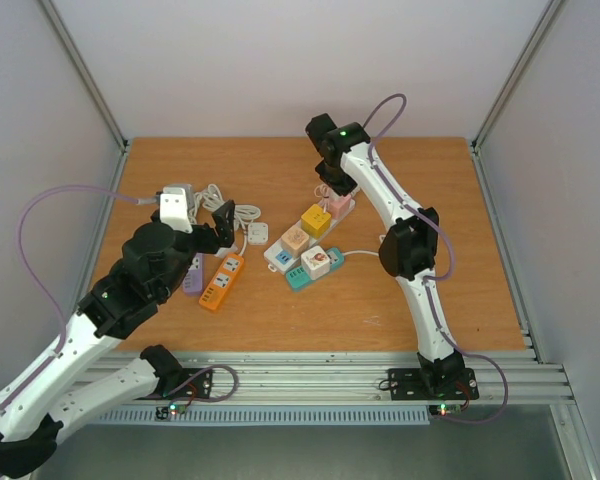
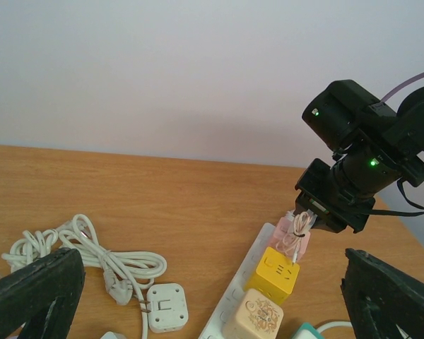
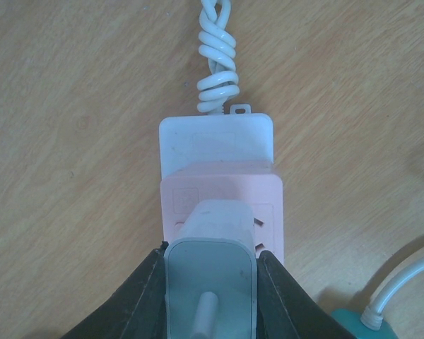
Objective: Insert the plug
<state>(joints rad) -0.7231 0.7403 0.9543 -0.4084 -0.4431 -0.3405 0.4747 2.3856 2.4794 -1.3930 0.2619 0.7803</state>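
My right gripper [image 3: 212, 258] is shut on a white plug [image 3: 212, 275], one finger on each side of its body. The plug stands over the top face of a pink socket cube [image 3: 268, 205]. Its prongs are hidden, so I cannot tell how deep it sits. The cube is on the far end of a white power strip [image 3: 215, 134]. From above, that cube shows just below the right gripper [image 1: 332, 185]. In the left wrist view the plug's bundled thin cable [image 2: 302, 227] hangs beside the pink cube [image 2: 286, 229]. My left gripper [image 1: 212, 225] hovers open and holds nothing.
On the same strip sit a yellow cube [image 1: 316, 220] and a beige cube [image 1: 296, 239]. A teal strip [image 1: 302, 280] lies beside it. At the left lie an orange strip [image 1: 222, 282], a purple strip [image 1: 193, 272], a white adapter [image 2: 166, 305] and a coiled white cord [image 2: 92, 251].
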